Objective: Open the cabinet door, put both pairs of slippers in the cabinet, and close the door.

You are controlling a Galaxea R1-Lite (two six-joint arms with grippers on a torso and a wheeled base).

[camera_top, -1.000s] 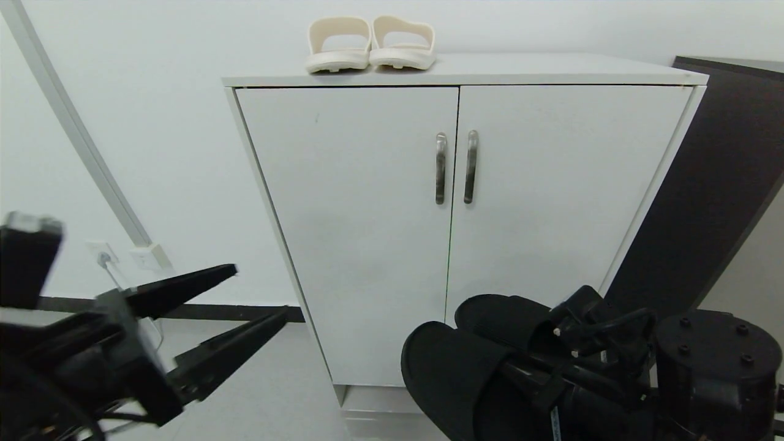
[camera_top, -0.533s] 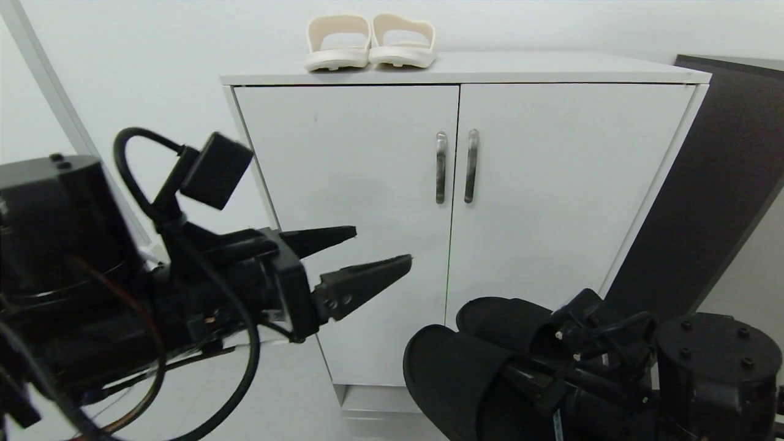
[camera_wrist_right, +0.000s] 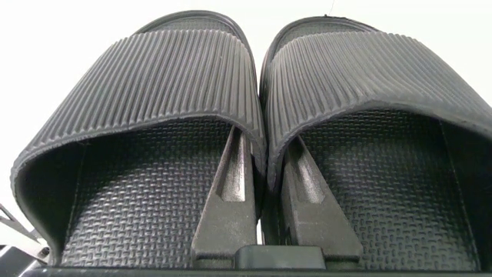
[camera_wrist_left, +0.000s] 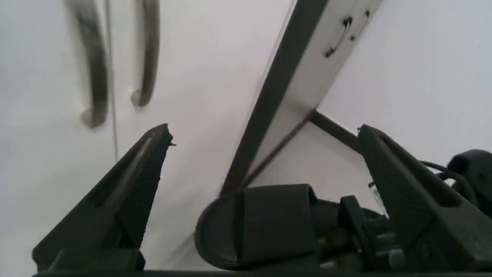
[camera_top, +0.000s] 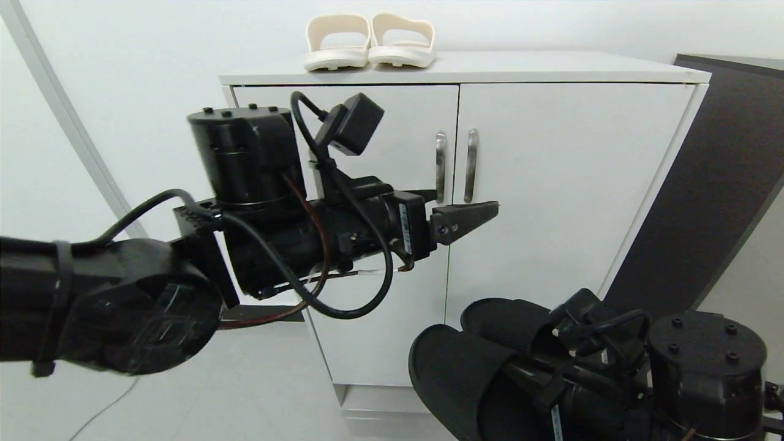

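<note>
left gripper [camera_wrist_left: 264, 135]: fingers spread wide at the door handles [camera_top: 470, 165], prob to grab one
right gripper [camera_wrist_right: 267, 146]: pinching both black slippers [camera_top: 465, 367] together, parked low till the door's open

a plain white wall [camera_top: 135, 73] forms the background, with a grey strip [camera_top: 67, 128] slanting up it on the left. a dark panel [camera_top: 716, 184] stands at the right. below lies pale floor [camera_top: 257, 392], a black skirting band [camera_top: 275, 313] at the wall's foot, and a thin cable [camera_top: 101, 413] on the floor
</note>
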